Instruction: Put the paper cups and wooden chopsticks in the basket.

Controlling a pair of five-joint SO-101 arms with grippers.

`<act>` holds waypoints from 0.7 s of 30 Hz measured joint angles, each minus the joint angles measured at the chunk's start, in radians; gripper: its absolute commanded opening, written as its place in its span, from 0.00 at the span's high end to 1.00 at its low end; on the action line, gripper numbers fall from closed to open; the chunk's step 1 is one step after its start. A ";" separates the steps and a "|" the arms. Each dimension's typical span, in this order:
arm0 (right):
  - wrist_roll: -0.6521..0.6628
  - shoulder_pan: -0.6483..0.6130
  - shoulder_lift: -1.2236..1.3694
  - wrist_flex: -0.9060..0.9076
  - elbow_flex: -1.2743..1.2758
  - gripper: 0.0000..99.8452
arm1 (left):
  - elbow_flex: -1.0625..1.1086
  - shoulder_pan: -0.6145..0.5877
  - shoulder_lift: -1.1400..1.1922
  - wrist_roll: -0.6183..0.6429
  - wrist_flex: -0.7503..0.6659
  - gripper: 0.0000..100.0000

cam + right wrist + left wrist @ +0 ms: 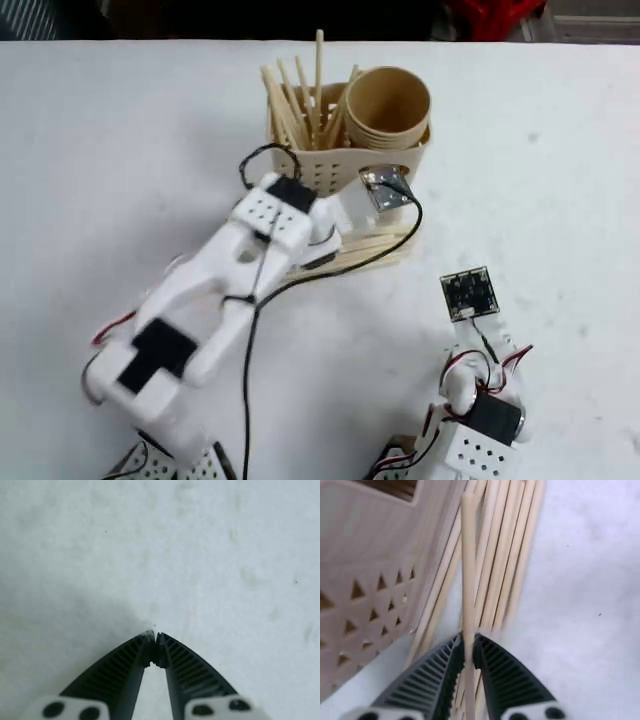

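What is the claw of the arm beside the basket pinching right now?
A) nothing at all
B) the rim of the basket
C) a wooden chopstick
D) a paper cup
C: in the left wrist view the left gripper is closed on one wooden chopstick, just beside the basket.

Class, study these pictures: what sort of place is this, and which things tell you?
Probably a robotics lab or test bench: a left arm and right arm with exposed wires at a plain white table, by a basket of paper cups and chopsticks.
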 measured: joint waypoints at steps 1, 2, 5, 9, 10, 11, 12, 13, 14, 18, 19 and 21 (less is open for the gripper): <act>0.000 0.000 0.000 0.000 0.000 0.98 | 0.029 0.000 -0.049 0.000 0.000 0.98; 0.000 0.000 0.000 0.000 0.000 0.98 | 0.058 0.000 -0.098 0.003 0.000 0.98; 0.000 0.000 0.000 0.000 0.000 0.98 | 0.158 0.000 -0.273 0.040 -0.025 0.98; 0.000 0.000 0.000 0.000 0.000 0.98 | 0.241 0.000 -0.520 0.091 -0.051 0.98; 0.000 0.000 0.000 0.000 0.000 0.98 | 0.241 0.000 -0.577 0.110 -0.060 0.98; 0.000 0.000 0.000 0.000 0.000 0.98 | 0.241 0.000 -0.638 0.130 -0.074 0.98; 0.000 0.000 0.000 0.000 0.000 0.98 | 0.241 0.000 -0.694 0.147 -0.098 0.98; 0.000 0.000 0.000 0.000 0.000 0.98 | 0.241 0.000 -0.738 0.166 -0.127 0.98; 0.000 0.000 0.000 0.000 0.000 0.98 | 0.241 0.000 -0.775 0.181 -0.160 0.98; 0.000 0.000 0.000 0.000 0.000 0.98 | 0.241 0.000 -0.836 0.244 -0.341 0.98; 0.000 0.000 0.000 0.000 0.000 0.98 | 0.241 0.000 -0.836 0.265 -0.397 0.98; 0.000 0.000 0.000 0.000 0.000 0.98 | 0.241 0.000 -0.836 0.304 -0.525 0.98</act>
